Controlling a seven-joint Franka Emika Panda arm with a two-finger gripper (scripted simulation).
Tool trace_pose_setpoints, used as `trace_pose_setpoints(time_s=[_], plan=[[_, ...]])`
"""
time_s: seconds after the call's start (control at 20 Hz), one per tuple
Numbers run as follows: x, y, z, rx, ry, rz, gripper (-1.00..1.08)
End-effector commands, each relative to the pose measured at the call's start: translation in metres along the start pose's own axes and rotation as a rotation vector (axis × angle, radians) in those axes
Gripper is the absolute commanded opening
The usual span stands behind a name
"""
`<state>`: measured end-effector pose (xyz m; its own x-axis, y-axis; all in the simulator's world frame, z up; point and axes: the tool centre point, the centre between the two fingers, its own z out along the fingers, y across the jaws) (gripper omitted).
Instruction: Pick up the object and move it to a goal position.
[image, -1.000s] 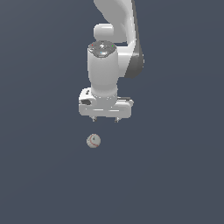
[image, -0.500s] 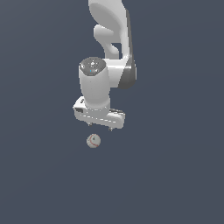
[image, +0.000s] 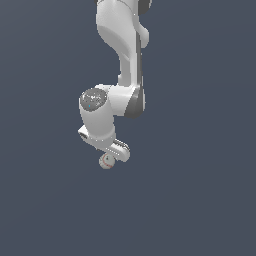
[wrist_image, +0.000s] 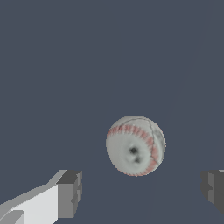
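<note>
The exterior view shows a plain dark grey-blue surface (image: 200, 200) filling the whole picture, with the white Panda arm (image: 122, 45) coming down from the top edge and bending at a joint toward the exterior view's left. Below that joint sits the rounded wrist housing with a grey cap, and under it the gripper (image: 107, 155), tilted so that its body slopes down toward the exterior view's right. The ball (image: 106, 161) lies directly beneath the gripper body, partly covered by it, but nearly all of it shows there. In the wrist view the gripper (wrist_image: 142, 190) has its two dark grey fingertips (wrist_image: 70, 192) spread wide, one at each side of the picture, neither one touching the ball (wrist_image: 135, 145). The ball is off-white with thin red stitch lines curving around it, and it sits near the line between the two fingertips, slightly closer to the tip at the picture's left.
</note>
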<state>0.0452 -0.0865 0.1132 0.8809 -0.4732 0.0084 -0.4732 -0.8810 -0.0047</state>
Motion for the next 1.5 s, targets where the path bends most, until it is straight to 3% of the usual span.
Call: trace_pose_setpoints(time_s=[0.0, 0.5, 0.95, 1.25, 1.3, 1.45], plan=[[0.004, 0.004, 0.008, -0.002, -0.004, 0.039, 1.00], [0.006, 0.008, 0.018, -0.005, -0.008, 0.067, 1.00], [0.005, 0.009, 0.059, -0.005, -0.008, 0.072, 1.00], [0.006, 0.008, 0.065, -0.005, -0.008, 0.073, 1.00], [0.006, 0.008, 0.065, -0.005, -0.008, 0.073, -1.00], [0.006, 0.008, 0.065, -0.005, -0.008, 0.073, -1.00]])
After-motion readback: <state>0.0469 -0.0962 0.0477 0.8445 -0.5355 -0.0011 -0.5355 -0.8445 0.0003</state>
